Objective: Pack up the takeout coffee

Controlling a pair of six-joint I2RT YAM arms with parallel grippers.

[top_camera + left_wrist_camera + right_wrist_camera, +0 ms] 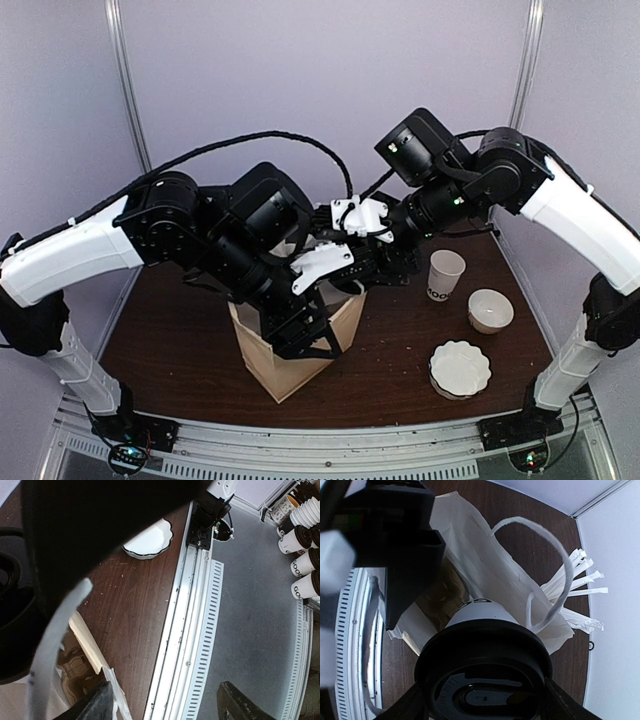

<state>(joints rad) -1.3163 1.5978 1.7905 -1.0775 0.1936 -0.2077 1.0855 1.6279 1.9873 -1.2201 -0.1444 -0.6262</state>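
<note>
Right fingers point(405, 707): clamped on takeout coffee point(482, 670), lid toward my wrist. Beyond them: paper bag point(485, 565), mouth half screened by my left arm point(395, 545). Left fingers point(92, 705): spread, bag rim beside one.

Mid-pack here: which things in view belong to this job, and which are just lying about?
Part of the job:
- takeout coffee, held in the right gripper
- paper bag, standing open

Just lying about:
- lidless white cup
- white bowl
- stack of scalloped plates
- white straws
- spare cups beyond the table edge
</note>
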